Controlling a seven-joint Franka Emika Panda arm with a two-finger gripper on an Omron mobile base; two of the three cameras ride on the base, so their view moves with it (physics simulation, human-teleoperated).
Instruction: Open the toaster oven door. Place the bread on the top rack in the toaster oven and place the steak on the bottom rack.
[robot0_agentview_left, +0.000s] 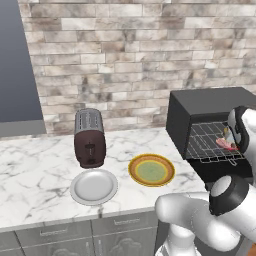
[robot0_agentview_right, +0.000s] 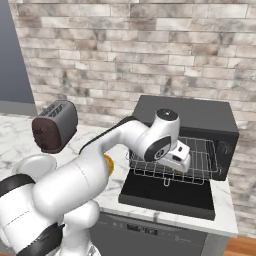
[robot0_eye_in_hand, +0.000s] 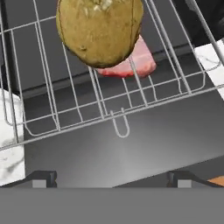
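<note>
Hand view: bread (robot0_eye_in_hand: 99, 30) sits on the pulled-out top rack (robot0_eye_in_hand: 87, 109), just ahead of my gripper (robot0_eye_in_hand: 109, 179); steak (robot0_eye_in_hand: 131, 65) shows pink behind and below the bread, through the wires, so on the bottom rack as far as I can tell; my jaws are spread wide, nothing between them, both tips clear of the rack's near edge. Right base view: toaster oven (robot0_agentview_right: 200, 117) stands at the right end of the counter (robot0_agentview_right: 220, 220), toaster oven door (robot0_agentview_right: 167, 192) folded down flat toward me; my hand hangs over the rack front. Left base view: grey plate (robot0_agentview_left: 93, 186) and green plate (robot0_agentview_left: 151, 169) lie bare left of the oven; brown toaster (robot0_agentview_left: 89, 137) behind them.
</note>
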